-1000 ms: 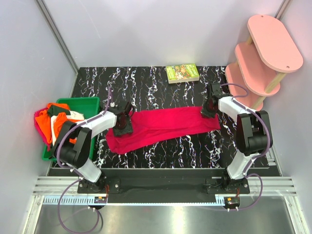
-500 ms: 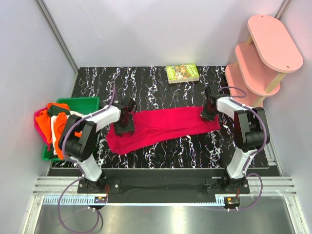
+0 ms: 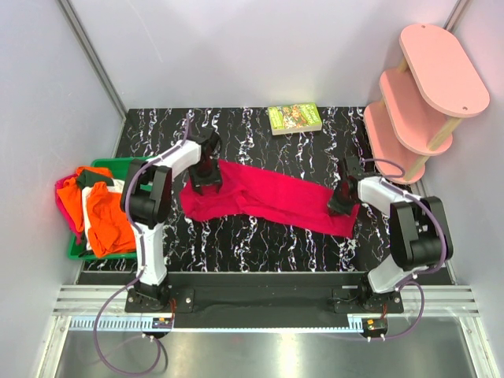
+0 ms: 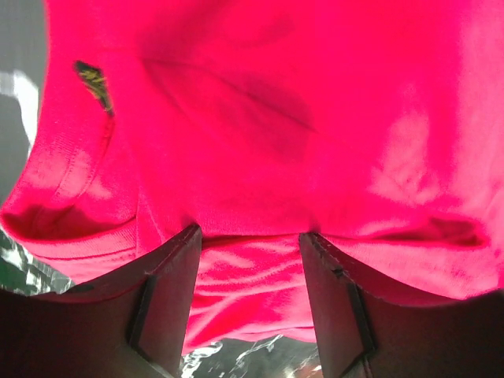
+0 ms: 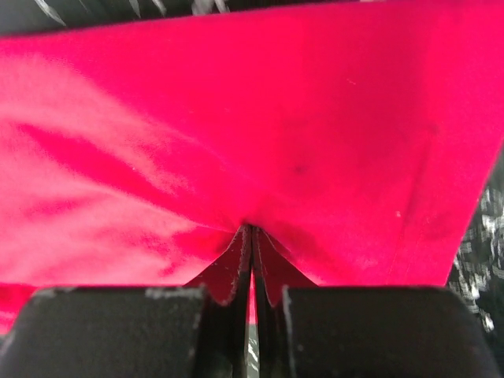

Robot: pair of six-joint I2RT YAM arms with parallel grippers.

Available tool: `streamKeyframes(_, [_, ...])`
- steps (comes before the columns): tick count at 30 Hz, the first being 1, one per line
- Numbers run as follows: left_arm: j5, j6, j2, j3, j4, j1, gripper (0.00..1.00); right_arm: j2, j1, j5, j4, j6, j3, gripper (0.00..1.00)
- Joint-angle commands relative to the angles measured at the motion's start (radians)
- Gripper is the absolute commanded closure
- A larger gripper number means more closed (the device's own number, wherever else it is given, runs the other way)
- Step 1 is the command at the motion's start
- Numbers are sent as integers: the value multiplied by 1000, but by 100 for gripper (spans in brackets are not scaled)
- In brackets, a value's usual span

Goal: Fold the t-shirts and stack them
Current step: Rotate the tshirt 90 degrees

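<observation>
A crimson t-shirt lies stretched in a long band across the black marble table, slanting from back left to near right. My left gripper stands on its back-left end. In the left wrist view its jaws stand apart, tips buried in bunched red cloth that also fills the gap. My right gripper is at the shirt's right end; in the right wrist view it is shut on a pinch of the red cloth. Orange, white and magenta t-shirts are heaped at the left.
The heap sits in and over a green bin at the table's left edge. A green-covered book lies at the back. A pink tiered shelf stands at the back right corner. Grey walls close in on both sides.
My left gripper moved toward the back and the shirt's left end went with it. The right gripper came nearer with the right end, so the band now slants.
</observation>
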Motion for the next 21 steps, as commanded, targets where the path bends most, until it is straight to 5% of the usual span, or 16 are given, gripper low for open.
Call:
streamKeyframes(1, [-3,12,142,145,19,14,40,-80,16,-69,-94,-17,-93,94])
streamKeyframes(11, [4,34,373,545,-99,20,38,-163,56,-186,-166,-9,-142,92])
streamKeyframes(21, [40,55,459,728,-136,40,38,-164,147,-301,-172,-11,-150,89])
